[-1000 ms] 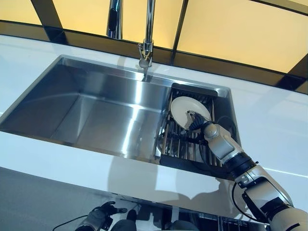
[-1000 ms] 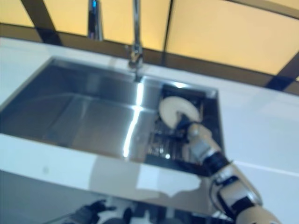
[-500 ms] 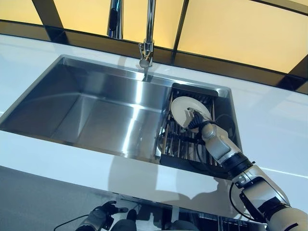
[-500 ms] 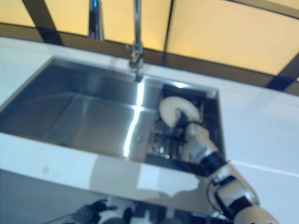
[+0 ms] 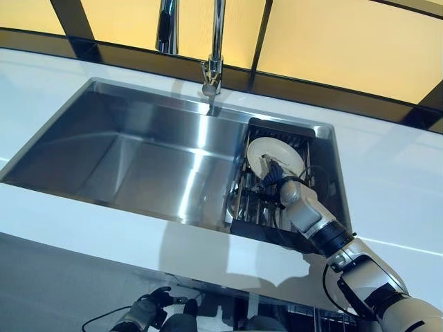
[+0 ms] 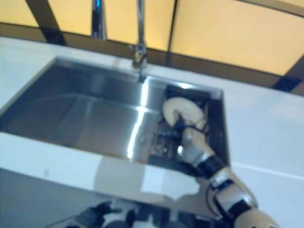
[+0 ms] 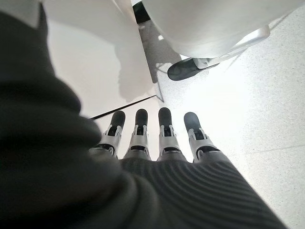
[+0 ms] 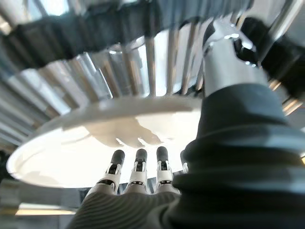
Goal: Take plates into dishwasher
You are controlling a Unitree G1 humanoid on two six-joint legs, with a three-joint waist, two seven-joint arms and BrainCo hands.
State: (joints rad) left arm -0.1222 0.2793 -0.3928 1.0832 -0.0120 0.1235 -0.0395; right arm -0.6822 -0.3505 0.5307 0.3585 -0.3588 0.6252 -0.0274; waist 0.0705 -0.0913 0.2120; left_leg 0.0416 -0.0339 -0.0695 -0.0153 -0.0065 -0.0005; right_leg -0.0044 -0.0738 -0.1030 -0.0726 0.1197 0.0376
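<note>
From the left eye view, the right hand (image 5: 275,173) is reaching into the dark wire dish rack (image 5: 257,207) at the right end of the stainless steel sink (image 5: 138,155), on a round white plate (image 5: 275,153) lying nearly flat below the chrome tap (image 5: 212,48).

In the right wrist view, straight fingers (image 8: 138,168) are lying against the plate's face, the thumb (image 8: 224,62) reaching over its rim.

In the left wrist view, the left hand (image 7: 157,148) is hanging open above pale floor.

right arm (image 5: 360,270): silver-grey shells split by dark joint bands, running in from about 5 o'clock in the head views
right hand (image 5: 275,176): dark ribbed cover over wrist and back
right fingers (image 8: 138,169): silver segments, dark rounded tips, set in a row
right thumb (image 8: 224,57): silver, apart from the row
left hand (image 7: 157,143): same dark ribbed cover, silver fingers with dark tips
left hand, head view (image 5: 149,308): dark, at about 7 o'clock
</note>
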